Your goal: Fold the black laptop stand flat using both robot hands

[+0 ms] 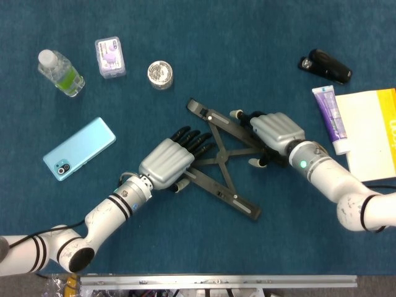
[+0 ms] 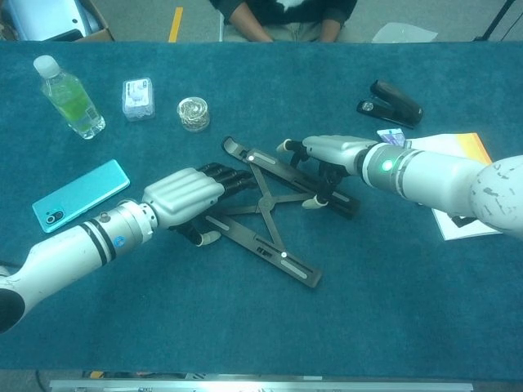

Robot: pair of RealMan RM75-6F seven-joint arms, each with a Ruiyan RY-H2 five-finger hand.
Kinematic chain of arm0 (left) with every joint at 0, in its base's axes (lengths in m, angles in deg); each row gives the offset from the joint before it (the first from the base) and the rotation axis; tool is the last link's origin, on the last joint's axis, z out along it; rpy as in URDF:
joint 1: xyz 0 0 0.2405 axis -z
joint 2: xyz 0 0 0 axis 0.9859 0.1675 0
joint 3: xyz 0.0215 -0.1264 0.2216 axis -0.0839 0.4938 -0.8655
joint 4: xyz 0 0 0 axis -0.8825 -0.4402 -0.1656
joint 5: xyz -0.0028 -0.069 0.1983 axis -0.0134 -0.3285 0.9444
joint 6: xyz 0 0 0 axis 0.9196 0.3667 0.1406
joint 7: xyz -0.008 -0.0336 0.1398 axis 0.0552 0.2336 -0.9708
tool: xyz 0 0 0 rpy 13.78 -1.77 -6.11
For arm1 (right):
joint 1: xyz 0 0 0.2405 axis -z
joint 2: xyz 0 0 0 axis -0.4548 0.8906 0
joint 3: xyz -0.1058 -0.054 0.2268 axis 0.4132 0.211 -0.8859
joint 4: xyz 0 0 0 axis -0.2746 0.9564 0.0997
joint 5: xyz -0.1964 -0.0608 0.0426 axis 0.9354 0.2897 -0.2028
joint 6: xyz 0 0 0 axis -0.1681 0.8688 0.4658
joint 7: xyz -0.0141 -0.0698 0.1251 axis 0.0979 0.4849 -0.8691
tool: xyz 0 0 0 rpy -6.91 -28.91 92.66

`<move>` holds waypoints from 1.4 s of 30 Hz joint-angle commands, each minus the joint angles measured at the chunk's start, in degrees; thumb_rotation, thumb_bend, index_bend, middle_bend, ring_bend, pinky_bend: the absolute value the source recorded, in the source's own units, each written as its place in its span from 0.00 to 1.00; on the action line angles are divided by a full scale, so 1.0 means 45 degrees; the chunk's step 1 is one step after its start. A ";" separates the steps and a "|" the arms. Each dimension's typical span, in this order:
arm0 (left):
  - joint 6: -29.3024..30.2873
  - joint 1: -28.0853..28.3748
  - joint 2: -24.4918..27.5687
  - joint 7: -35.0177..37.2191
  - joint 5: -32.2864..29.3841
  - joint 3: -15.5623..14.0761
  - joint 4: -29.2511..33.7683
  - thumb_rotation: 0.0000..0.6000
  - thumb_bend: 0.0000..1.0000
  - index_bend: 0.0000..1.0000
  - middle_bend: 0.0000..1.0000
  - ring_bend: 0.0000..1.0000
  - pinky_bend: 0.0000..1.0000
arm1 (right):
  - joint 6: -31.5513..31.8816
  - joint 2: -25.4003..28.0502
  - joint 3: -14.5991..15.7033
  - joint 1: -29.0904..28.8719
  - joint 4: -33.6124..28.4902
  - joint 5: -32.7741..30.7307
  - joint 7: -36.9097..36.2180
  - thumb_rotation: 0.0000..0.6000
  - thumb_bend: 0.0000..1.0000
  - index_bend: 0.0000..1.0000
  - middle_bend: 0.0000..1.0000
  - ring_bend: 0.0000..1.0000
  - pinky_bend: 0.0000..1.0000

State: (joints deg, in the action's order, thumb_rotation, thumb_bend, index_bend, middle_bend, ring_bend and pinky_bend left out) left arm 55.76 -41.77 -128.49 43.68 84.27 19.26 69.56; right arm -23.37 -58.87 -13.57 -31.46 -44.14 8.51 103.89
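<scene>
**Mid-table, both hands on the stand**

On blue cloth: black laptop stand (image 1: 224, 158), bars crossed, spread open. Left hand (image 1: 166, 162) flat, fingers extended onto its left bars, gripping nothing. Right hand (image 1: 276, 132) open over the right bar, straddling it, not clasping it, white fingertips visible. Near the phone (image 1: 79, 148) and bottle (image 1: 60, 73).

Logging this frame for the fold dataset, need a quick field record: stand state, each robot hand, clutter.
stand: black laptop stand lies spread open in an X on the blue table, not yet folded flat
left robot hand: left hand palm down, fingertips over the stand's left bars; grip cannot be told
right robot hand: right hand on the stand's right bar, fingers open astride it
left clutter: bottle, phone, small box, round tin
right clutter: stapler, tube, yellow book
</scene>
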 commanded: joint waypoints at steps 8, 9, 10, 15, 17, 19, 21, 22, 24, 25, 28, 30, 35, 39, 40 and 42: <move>0.0143 0.0006 -0.0068 0.0099 -0.0034 0.0055 -0.0098 1.00 0.34 0.00 0.00 0.00 0.00 | -0.0016 0.0027 0.0028 -0.0128 -0.0248 -0.0050 -0.0023 1.00 0.20 0.00 0.22 0.13 0.29; 0.0142 0.0007 -0.0080 0.0112 -0.0050 0.0059 -0.0113 1.00 0.34 0.00 0.00 0.00 0.00 | -0.0010 0.0038 0.0022 -0.0141 -0.0283 -0.0052 -0.0028 1.00 0.20 0.00 0.22 0.13 0.29; 0.0146 0.0007 -0.0093 0.0120 -0.0066 0.0066 -0.0127 1.00 0.34 0.00 0.00 0.00 0.00 | -0.0006 0.0044 0.0023 -0.0156 -0.0316 -0.0049 -0.0025 1.00 0.20 0.00 0.22 0.13 0.29; 0.0228 -0.0004 -0.0196 0.0165 -0.0102 0.0102 -0.0239 1.00 0.34 0.00 0.00 0.00 0.00 | -0.0033 0.0066 0.0053 -0.0240 -0.0510 -0.0080 -0.0032 1.00 0.20 0.00 0.22 0.13 0.29; 0.0260 -0.0008 -0.0217 0.0185 -0.0104 0.0115 -0.0263 1.00 0.34 0.00 0.00 0.00 0.00 | -0.0023 0.0059 0.0065 -0.0265 -0.0559 -0.0084 -0.0032 1.00 0.20 0.00 0.22 0.13 0.29; 0.0319 -0.0014 -0.0247 0.0232 -0.0092 0.0140 -0.0295 1.00 0.34 0.00 0.00 0.00 0.00 | -0.0029 0.0056 0.0076 -0.0296 -0.0615 -0.0112 -0.0046 1.00 0.20 0.00 0.22 0.13 0.29; 0.0359 -0.0018 -0.0267 0.0259 -0.0086 0.0154 -0.0323 1.00 0.34 0.00 0.00 0.00 0.00 | -0.0024 0.0049 0.0089 -0.0328 -0.0658 -0.0118 -0.0048 1.00 0.20 0.00 0.22 0.13 0.29; 0.0385 -0.0020 -0.0277 0.0265 -0.0076 0.0159 -0.0336 1.00 0.34 0.00 0.00 0.00 0.00 | -0.0021 0.0045 0.0094 -0.0338 -0.0679 -0.0118 -0.0053 1.00 0.20 0.00 0.22 0.13 0.29; 0.0431 -0.0025 -0.0296 0.0292 -0.0070 0.0180 -0.0359 1.00 0.34 0.00 0.00 0.00 0.00 | -0.0018 0.0042 0.0095 -0.0366 -0.0729 -0.0125 -0.0070 1.00 0.20 0.00 0.22 0.13 0.29; 0.0444 -0.0025 -0.0303 0.0308 -0.0069 0.0187 -0.0365 1.00 0.34 0.00 0.00 0.00 0.00 | -0.0018 0.0039 0.0098 -0.0376 -0.0751 -0.0125 -0.0077 1.00 0.20 0.00 0.22 0.13 0.29; 0.0473 -0.0025 -0.0342 0.0332 -0.0060 0.0190 -0.0417 1.00 0.34 0.00 0.00 0.00 0.00 | -0.0008 0.0017 0.0118 -0.0402 -0.0834 -0.0100 -0.0095 1.00 0.20 0.00 0.22 0.13 0.29; 0.0475 -0.0022 -0.0370 0.0340 -0.0059 0.0185 -0.0450 1.00 0.34 0.00 0.00 0.00 0.00 | 0.0000 -0.0007 0.0134 -0.0428 -0.0891 -0.0098 -0.0096 1.00 0.20 0.00 0.22 0.13 0.29; 0.0506 -0.0018 -0.0430 0.0363 -0.0077 0.0213 -0.0503 1.00 0.34 0.00 0.00 0.00 0.00 | 0.0060 -0.0051 0.0127 -0.0506 -0.1040 -0.0086 -0.0091 1.00 0.20 0.00 0.22 0.13 0.29; 0.0517 -0.0005 -0.0468 0.0375 -0.0087 0.0236 -0.0535 1.00 0.34 0.00 0.00 0.00 0.00 | 0.0113 -0.0099 0.0107 -0.0590 -0.1150 -0.0117 -0.0065 1.00 0.20 0.00 0.22 0.13 0.29; 0.0520 -0.0003 -0.0474 0.0379 -0.0087 0.0238 -0.0540 1.00 0.34 0.00 0.00 0.00 0.00 | 0.0129 -0.0110 0.0102 -0.0610 -0.1174 -0.0122 -0.0055 1.00 0.20 0.00 0.22 0.13 0.29; 0.0520 0.0005 -0.0486 0.0385 -0.0094 0.0249 -0.0556 1.00 0.34 0.00 0.00 0.00 0.00 | 0.0156 -0.0135 0.0104 -0.0650 -0.1233 -0.0140 -0.0037 1.00 0.20 0.00 0.22 0.13 0.29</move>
State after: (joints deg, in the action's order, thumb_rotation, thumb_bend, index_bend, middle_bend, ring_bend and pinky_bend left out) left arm 58.10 -41.75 -130.67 45.41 83.84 20.38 67.06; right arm -22.70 -59.44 -13.10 -34.33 -49.64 7.91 103.69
